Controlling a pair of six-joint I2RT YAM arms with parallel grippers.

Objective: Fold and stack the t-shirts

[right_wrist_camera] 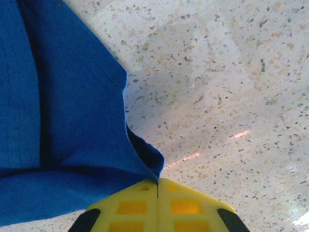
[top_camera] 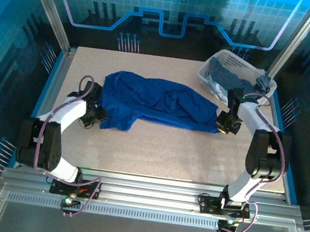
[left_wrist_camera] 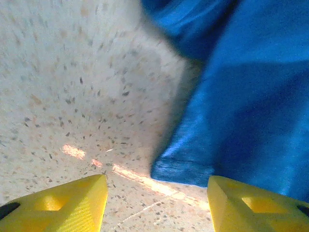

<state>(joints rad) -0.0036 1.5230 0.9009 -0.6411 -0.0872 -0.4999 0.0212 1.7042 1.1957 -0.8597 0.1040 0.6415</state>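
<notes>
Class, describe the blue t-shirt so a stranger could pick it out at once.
On the speckled table, look across the middle for a crumpled royal blue t-shirt. Unlike the duller grey-blue cloth in the white basket at the far right corner, it lies loose on the tabletop.

The royal blue cloth t-shirt (top_camera: 157, 102) lies across the centre of the speckled stone-pattern table (top_camera: 167, 152), left gripper (top_camera: 98, 116) at its left end, right gripper (top_camera: 226, 125) at its right end. The white plastic lattice basket (top_camera: 235, 59), upper right of the frame, holds grey-blue cloth shirts (top_camera: 227, 77).
</notes>
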